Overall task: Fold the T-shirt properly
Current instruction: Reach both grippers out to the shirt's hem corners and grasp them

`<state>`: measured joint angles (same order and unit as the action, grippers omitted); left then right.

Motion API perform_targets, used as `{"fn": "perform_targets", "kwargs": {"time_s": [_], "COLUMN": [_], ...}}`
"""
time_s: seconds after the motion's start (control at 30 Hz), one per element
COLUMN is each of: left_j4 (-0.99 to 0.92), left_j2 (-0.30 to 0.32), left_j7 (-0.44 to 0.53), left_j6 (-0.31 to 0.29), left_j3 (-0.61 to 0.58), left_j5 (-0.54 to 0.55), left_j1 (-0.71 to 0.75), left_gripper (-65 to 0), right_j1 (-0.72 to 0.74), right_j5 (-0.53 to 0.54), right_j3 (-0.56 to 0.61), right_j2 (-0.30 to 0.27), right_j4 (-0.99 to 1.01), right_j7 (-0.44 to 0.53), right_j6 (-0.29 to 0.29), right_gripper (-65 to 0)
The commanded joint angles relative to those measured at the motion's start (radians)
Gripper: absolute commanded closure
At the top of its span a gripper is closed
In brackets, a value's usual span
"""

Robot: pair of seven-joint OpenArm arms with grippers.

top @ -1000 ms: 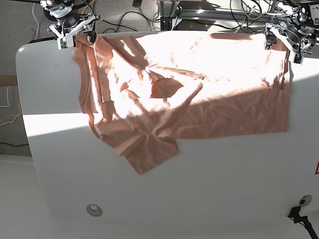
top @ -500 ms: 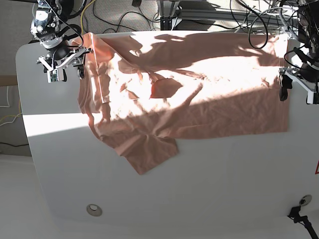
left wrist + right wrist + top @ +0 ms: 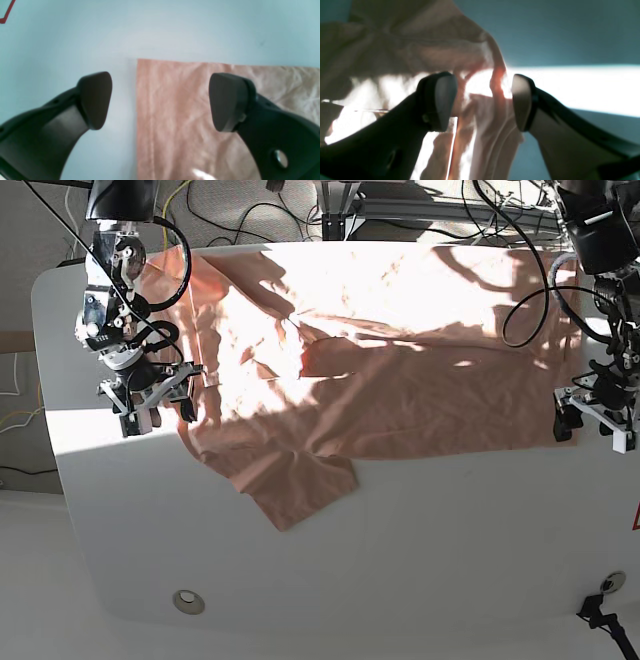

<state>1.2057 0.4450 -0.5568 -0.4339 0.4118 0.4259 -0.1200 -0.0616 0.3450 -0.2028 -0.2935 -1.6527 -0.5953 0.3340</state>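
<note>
The salmon-pink T-shirt (image 3: pixel 400 380) lies spread and wrinkled on the white table (image 3: pixel 420 560), with one sleeve (image 3: pixel 300 485) sticking out toward the near edge. My right gripper (image 3: pixel 158 415) is open over the shirt's left edge. In the right wrist view it (image 3: pixel 482 100) straddles bunched, sunlit cloth (image 3: pixel 492 120). My left gripper (image 3: pixel 590 430) is open at the shirt's lower right corner. In the left wrist view it (image 3: pixel 160 100) hovers above the hemmed corner (image 3: pixel 175 112), one finger over cloth and one over bare table.
Cables and arm mounts (image 3: pixel 340 205) crowd the far side behind the table. A round metal insert (image 3: pixel 188 601) sits near the front left. A red mark (image 3: pixel 636 520) shows at the right edge. A black fitting (image 3: pixel 600 612) is at the front right corner.
Both arms have moved from the shirt's far corners toward the near side, along its left and right edges. Both grippers are open and hold nothing. The shirt lies much as before.
</note>
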Motion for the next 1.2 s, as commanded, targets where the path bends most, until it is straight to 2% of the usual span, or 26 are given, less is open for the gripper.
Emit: {"fn": "perform_targets", "kwargs": {"time_s": [0.0, 0.1, 0.23, 0.37, 0.53, 0.63, 0.7, 0.83, 0.9, 0.97, 1.03, 1.17], "left_j4": [-0.063, -0.189, -0.369, -0.505, -0.531, -0.531, -0.531, -0.531, -0.530, -0.530, -0.530, -0.528], "left_j2": [0.018, 0.013, 0.011, 0.011, -0.018, -0.019, -0.022, -0.030, -0.030, -0.030, -0.030, -0.030], "left_j7": [0.024, 0.048, 0.137, 0.162, 0.162, 0.159, 0.159, 0.159, 0.159, 0.159, 0.160, 0.160], "left_j6": [0.004, 0.004, -0.001, -0.084, -0.138, -0.138, -0.138, -0.138, -0.136, -0.136, -0.136, -0.136], "left_j3": [-0.041, -0.050, -0.067, -0.110, -0.113, -0.113, -0.113, -0.113, -0.113, -0.113, -0.113, -0.112], "left_j5": [-0.046, -0.124, -0.157, -0.157, -0.163, -0.163, -0.163, -0.161, -0.158, -0.158, -0.158, -0.158], "left_j1": [-0.060, -0.155, -0.232, -0.294, -0.295, -0.292, -0.290, -0.278, -0.267, -0.264, -0.264, -0.241], "left_gripper": [-57.8, -57.8, -57.8, -57.8, -57.8, -57.7, -52.9, -32.1, -24.6, -21.2, -21.2, -21.1], "right_j1": [0.038, 0.093, 0.139, 0.156, 0.156, 0.156, 0.156, 0.202, 0.262, 0.320, 0.405, 0.549], "right_j5": [0.006, 0.006, 0.006, 0.006, 0.006, 0.006, 0.006, 0.006, 0.006, 0.006, 0.006, 0.006], "right_j3": [0.006, 0.027, 0.039, 0.047, 0.047, 0.042, 0.042, 0.044, 0.044, 0.045, 0.053, 0.142], "right_j2": [-0.016, -0.016, -0.016, -0.016, -0.016, -0.016, -0.016, -0.016, 0.000, 0.021, 0.033, 0.063], "right_j4": [0.032, 0.108, 0.162, 0.181, 0.177, 0.177, 0.181, 0.213, 0.270, 0.346, 0.437, 0.622], "right_j7": [0.024, 0.028, 0.030, 0.030, 0.030, 0.030, 0.030, 0.031, 0.038, 0.074, 0.100, 0.160], "right_j6": [0.000, 0.000, 0.000, 0.000, 0.000, 0.000, 0.000, 0.000, 0.001, 0.003, 0.004, 0.001], "right_gripper": [-37.3, -37.3, -37.3, -37.3, -37.3, -37.3, -37.3, -37.3, -37.3, -37.3, -37.3, -37.5]}}
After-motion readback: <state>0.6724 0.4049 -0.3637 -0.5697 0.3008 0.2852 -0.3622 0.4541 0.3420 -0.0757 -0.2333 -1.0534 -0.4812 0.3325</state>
